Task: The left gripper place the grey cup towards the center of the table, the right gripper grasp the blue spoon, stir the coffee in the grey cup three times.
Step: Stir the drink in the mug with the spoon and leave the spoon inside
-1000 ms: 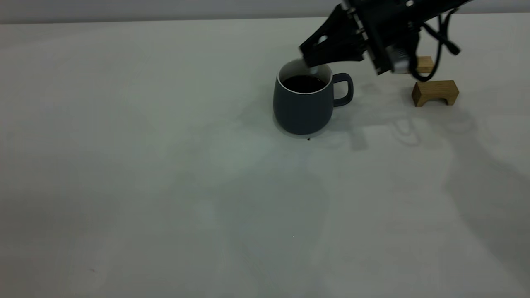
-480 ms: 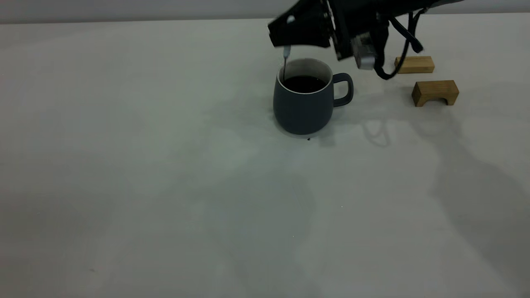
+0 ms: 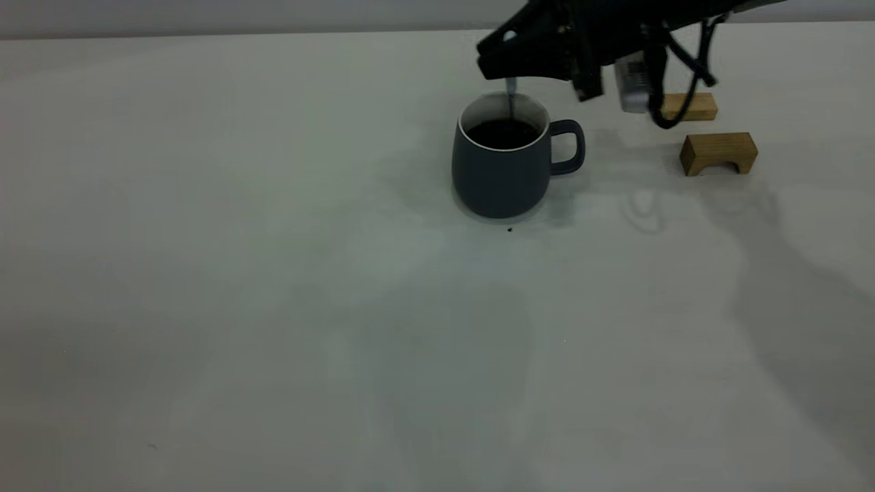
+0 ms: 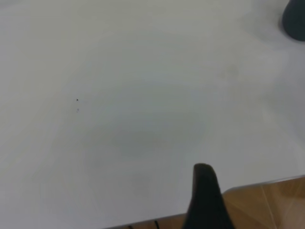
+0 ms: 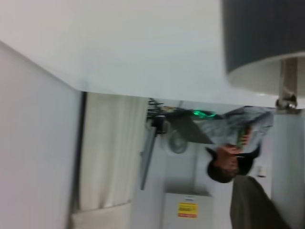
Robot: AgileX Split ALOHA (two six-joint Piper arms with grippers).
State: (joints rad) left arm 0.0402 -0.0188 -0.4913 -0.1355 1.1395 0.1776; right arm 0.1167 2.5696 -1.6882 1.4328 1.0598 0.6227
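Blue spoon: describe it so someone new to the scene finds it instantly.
Find the grey cup, the only mug on the table. Above its rim hangs the right gripper, and from it a thin grey stem drops into the coffee: the blue spoon. Unlike the tan wooden blocks farther right, it is slim, metallic and upright.

- My right gripper (image 3: 509,68) has swung back toward the right; half a second ago it hung over the left rim of the cup (image 3: 501,167), and now it sits above the cup's middle.
- The spoon (image 3: 510,99) came along in my jaws: its thin neck now drops into the coffee (image 3: 502,134) near the centre, not at the left wall.
- A second ago my gripper sat at about the same height, a few centimetres away.
- The cup has nudged slightly.
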